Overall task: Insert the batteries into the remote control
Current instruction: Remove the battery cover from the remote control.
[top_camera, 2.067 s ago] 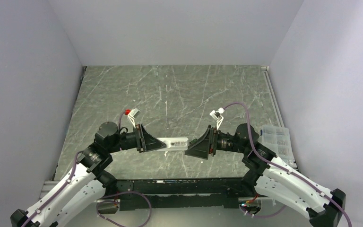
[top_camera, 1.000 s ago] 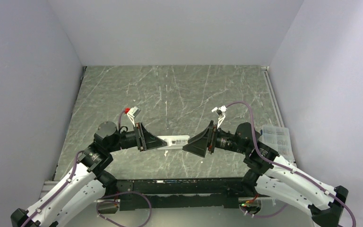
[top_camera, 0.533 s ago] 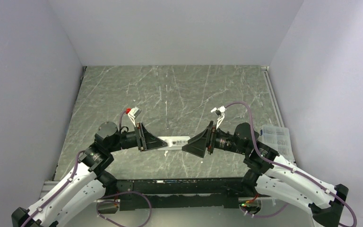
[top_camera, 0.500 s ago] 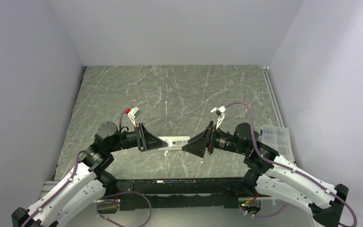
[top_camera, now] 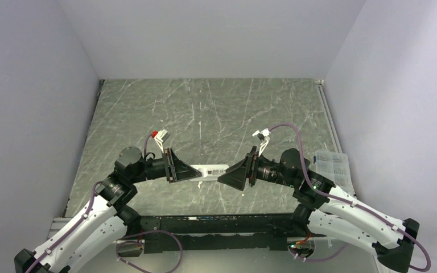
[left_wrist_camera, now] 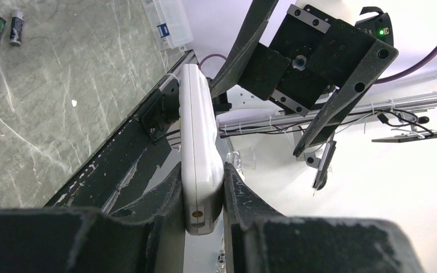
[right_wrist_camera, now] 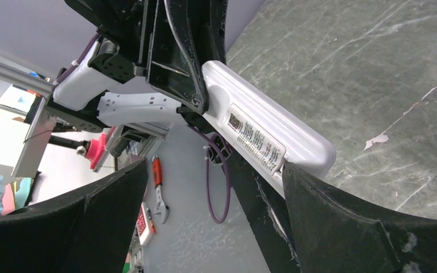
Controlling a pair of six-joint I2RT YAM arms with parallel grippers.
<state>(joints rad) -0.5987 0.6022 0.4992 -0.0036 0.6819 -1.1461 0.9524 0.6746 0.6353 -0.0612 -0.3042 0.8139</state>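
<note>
The remote control (top_camera: 211,170) is a slim white bar held off the table, pointing right. My left gripper (top_camera: 190,172) is shut on one end of it. In the left wrist view the fingers (left_wrist_camera: 170,193) clamp both sides of the remote control (left_wrist_camera: 198,148). My right gripper (top_camera: 222,178) is open at the free end. In the right wrist view (right_wrist_camera: 215,165) its labelled face (right_wrist_camera: 262,136) lies by one fingertip (right_wrist_camera: 296,176); I cannot tell if they touch. Two batteries (left_wrist_camera: 3,31) lie on the table, apart from both grippers.
A clear plastic box (top_camera: 333,168) stands at the table's right edge and also shows in the left wrist view (left_wrist_camera: 168,23). A black rail (top_camera: 216,223) runs along the near edge. Grey walls close in three sides.
My right gripper has moved a little left, closer over the remote's free end. The left gripper and remote have risen slightly and keep their hold.
</note>
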